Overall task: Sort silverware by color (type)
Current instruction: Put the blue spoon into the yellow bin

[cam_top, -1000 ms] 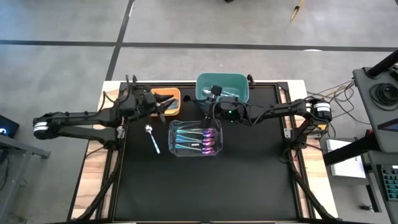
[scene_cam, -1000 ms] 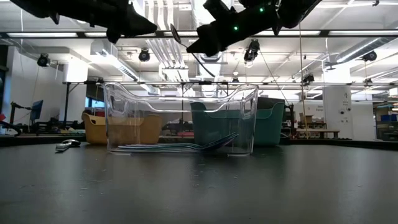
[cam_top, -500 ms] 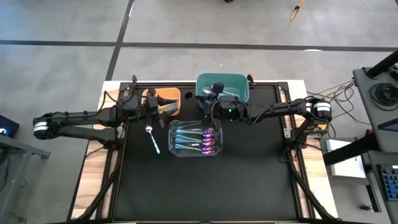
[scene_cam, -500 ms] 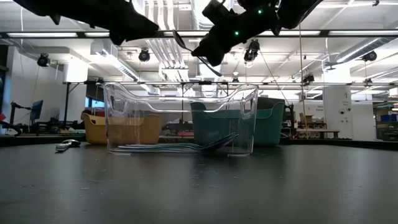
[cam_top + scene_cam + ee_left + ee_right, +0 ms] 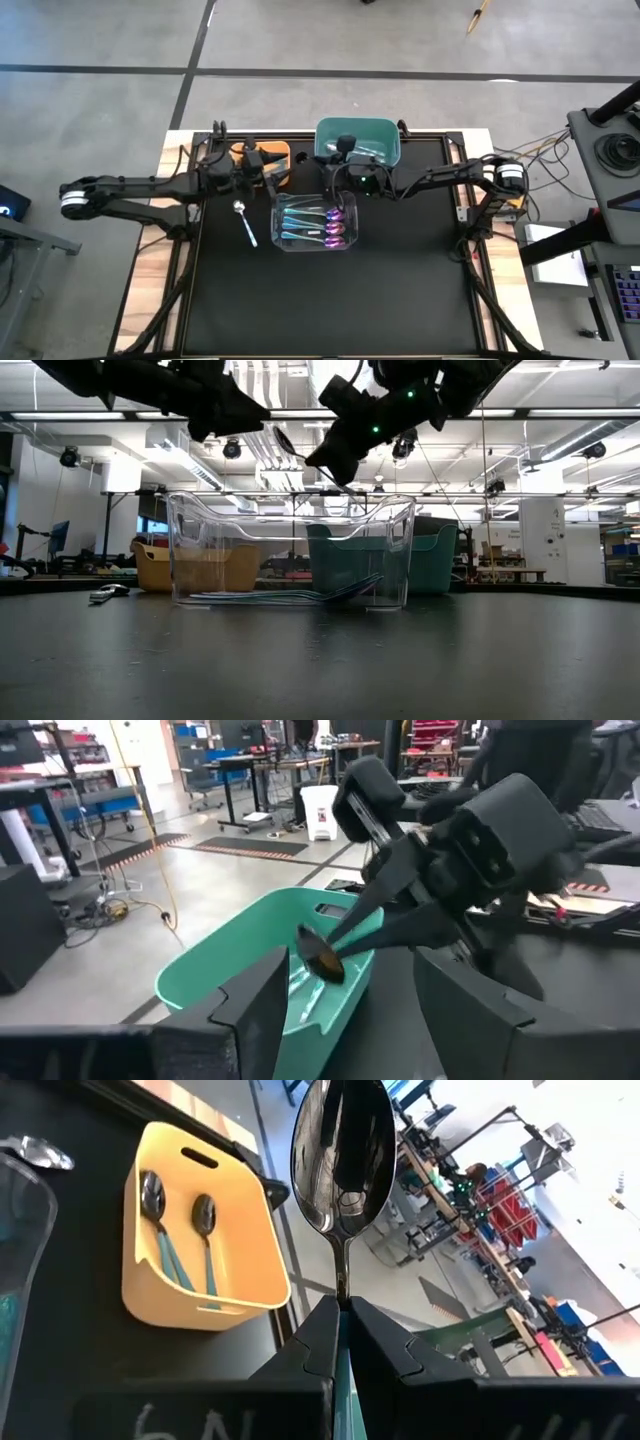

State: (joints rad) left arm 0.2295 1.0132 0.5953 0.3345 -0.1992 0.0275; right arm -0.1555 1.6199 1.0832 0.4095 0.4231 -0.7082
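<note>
Clutter around the work: clear plastic bin (image 5: pixel 314 222) mid-mat, thin see-through walls with a wavy rim, holding several teal-handled spoons (image 5: pixel 318 224) with iridescent purple-pink bowls, laid flat side by side. Teal plastic bin (image 5: pixel 357 140) at the far edge of the black mat (image 5: pixel 330 300), matte with rounded corners, a few spoons inside per the left wrist view. Yellow-orange plastic bin (image 5: pixel 272 160) just left of it, partly hidden under the left arm from above; two dark-bowled spoons (image 5: pixel 180 1230) with teal handles lying in it per the right wrist view. One silver-bowled spoon (image 5: pixel 243 220) loose on the mat, left of the clear bin, not touching it. Right gripper (image 5: pixel 345 170) clenched on a dark-bowled spoon (image 5: pixel 342 1155), pinching the thin handle with the glossy bowl standing clear of the fingertips, mirror-like and reflecting the room; hovering above the near edge of the teal bin, raised well off the mat in the low view. Left gripper (image 5: pixel 262 170) part open and released, nothing between its fingers (image 5: pixel 250 1010), hanging over the yellow-orange bin and pointing toward the right gripper. Both arms crowded close over the gap between the two rear bins, so the yellow-orange bin's contents cannot be told from above. Wood table edge (image 5: pixel 175 150) showing around the mat; workshop benches and lights beyond in the low view.
</note>
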